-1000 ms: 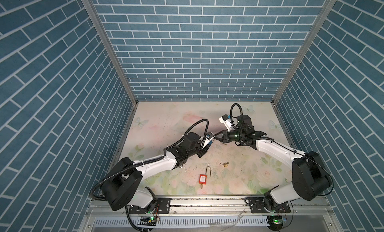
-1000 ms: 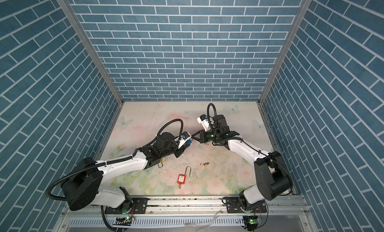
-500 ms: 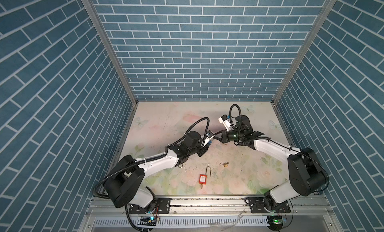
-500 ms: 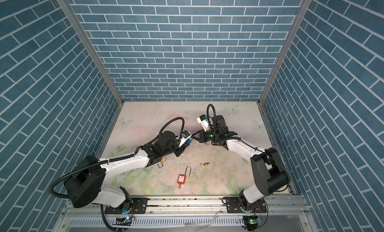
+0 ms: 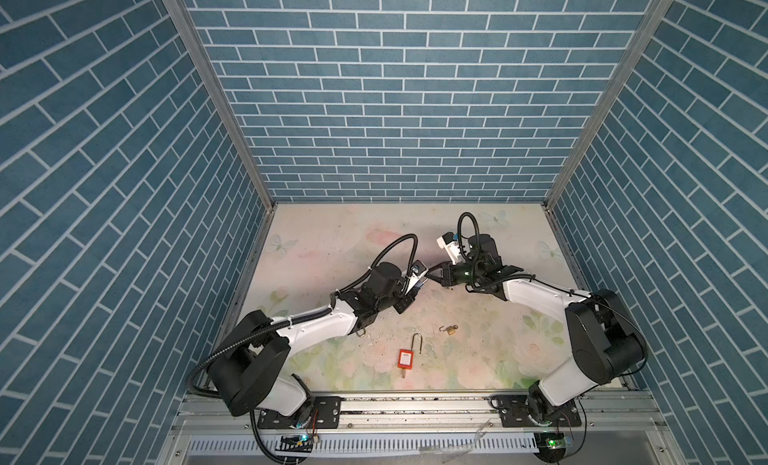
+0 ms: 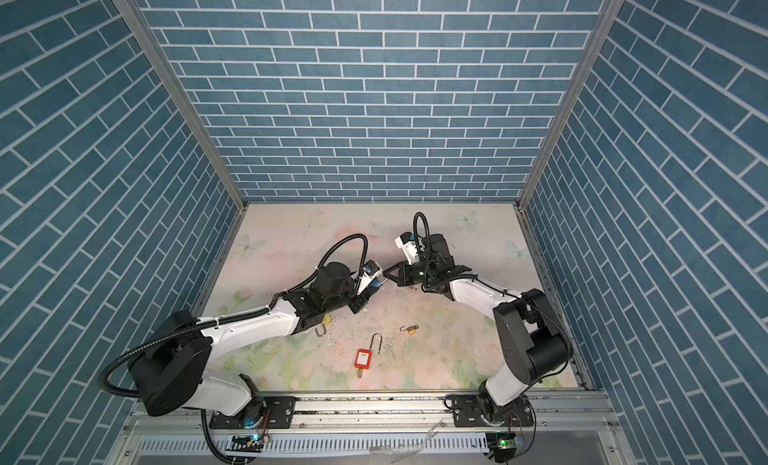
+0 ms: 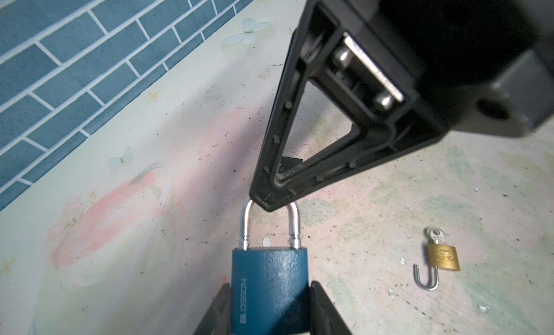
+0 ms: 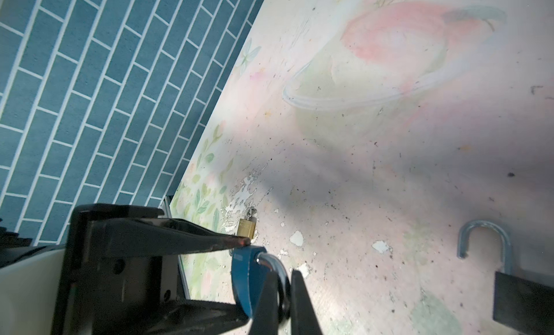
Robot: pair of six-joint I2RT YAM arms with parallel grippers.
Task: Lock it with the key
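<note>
A blue padlock (image 7: 269, 288) is held off the floor mid-scene, seen small in both top views (image 5: 420, 281) (image 6: 377, 282). My left gripper (image 7: 269, 285) is shut on its body, one finger on each side. Its silver shackle (image 7: 245, 222) has both legs in the body. My right gripper (image 8: 284, 273) meets it from the opposite side, shut on the top of the shackle (image 8: 271, 260). That gripper's tip (image 7: 266, 201) hides the shackle's bend in the left wrist view. No key shows on the blue padlock. A key (image 7: 434, 234) sticks out of a small brass padlock.
On the floral mat lie a red padlock (image 5: 406, 357) with an open shackle and a key at its base, the small brass padlock (image 5: 451, 329), and another brass padlock (image 6: 327, 318) under my left arm. A dark padlock (image 8: 521, 300) with an open shackle lies near my right gripper.
Both arms have shifted only slightly. Both grips on the blue padlock are unchanged.
</note>
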